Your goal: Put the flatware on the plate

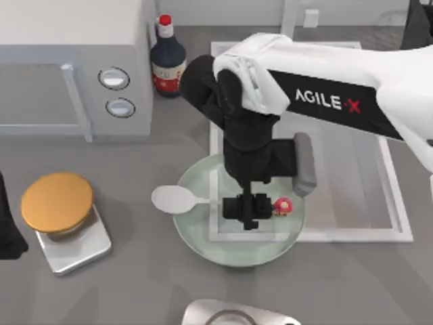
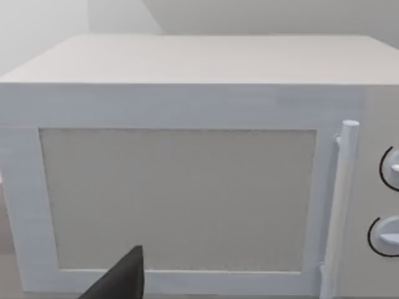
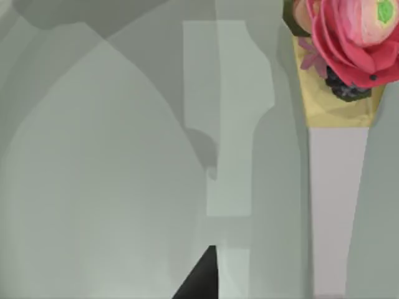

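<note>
A grey table [image 1: 135,284] is seen from above, with a large white microwave [image 1: 67,61] standing at its far left; the microwave's door and upright handle [image 2: 340,205] are faced closely by the left wrist camera. A white rectangular tray frame [image 1: 399,230] lies right of centre. The right arm [image 1: 352,101], white with a black forearm, is stretched from the right edge across this frame and bent downward over the plate [image 1: 203,237]. The pale green plate is placed at the table's centre, overlapping the frame's near left corner. An orange disc on a square steel base [image 1: 57,203] is set at the left, well apart from the plate, and a dark bottle with a red cap [image 1: 168,61] stands just beside the microwave. A steel object [image 1: 237,315] is cut off by the near edge.

The right gripper [image 1: 249,208] is held directly over the spoon [image 1: 172,200], its fingers not closed around the thin handle. The spoon's round bowl juts past the plate's left rim, while the handle is stretched across the plate and the red-pink knob [image 1: 283,205] lies over the plate's right part; the knob [image 3: 355,37] is seen close up from the right wrist. The left arm [image 1: 10,230] is parked at the left edge; whether its fingers are open cannot be told
</note>
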### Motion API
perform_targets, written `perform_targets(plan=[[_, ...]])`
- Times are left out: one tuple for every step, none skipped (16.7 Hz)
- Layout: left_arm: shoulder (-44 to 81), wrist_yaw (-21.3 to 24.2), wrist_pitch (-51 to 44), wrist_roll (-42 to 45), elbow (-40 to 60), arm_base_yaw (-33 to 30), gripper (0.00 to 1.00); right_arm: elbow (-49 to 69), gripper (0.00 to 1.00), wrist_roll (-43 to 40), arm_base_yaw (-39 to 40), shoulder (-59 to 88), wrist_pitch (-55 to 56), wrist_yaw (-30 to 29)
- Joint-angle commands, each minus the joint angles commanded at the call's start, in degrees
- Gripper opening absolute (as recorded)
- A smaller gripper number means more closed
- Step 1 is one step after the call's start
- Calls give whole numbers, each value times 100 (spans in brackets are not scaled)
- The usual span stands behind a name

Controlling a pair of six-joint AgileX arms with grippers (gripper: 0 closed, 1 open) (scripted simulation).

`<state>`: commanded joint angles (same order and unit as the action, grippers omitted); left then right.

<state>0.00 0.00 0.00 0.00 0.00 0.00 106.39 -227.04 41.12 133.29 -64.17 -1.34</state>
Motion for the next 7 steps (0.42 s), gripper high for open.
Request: perform_targets(plan=[[0, 0, 0, 0, 0, 0, 100, 0, 98, 0, 0, 0, 0, 0], [0, 0, 0, 0, 0, 0, 100, 0, 100, 0, 0, 0, 0, 0], [0, 0, 0, 0, 0, 0, 100, 0, 100, 0, 0, 0, 0, 0], [0, 0, 0, 0, 0, 0, 100, 0, 100, 0, 0, 0, 0, 0], [0, 0, 0, 0, 0, 0, 100, 0, 100, 0, 0, 0, 0, 0], [0, 0, 0, 0, 0, 0, 100, 0, 100, 0, 0, 0, 0, 0], [0, 0, 0, 0, 0, 0, 100, 0, 100, 0, 0, 0, 0, 0]])
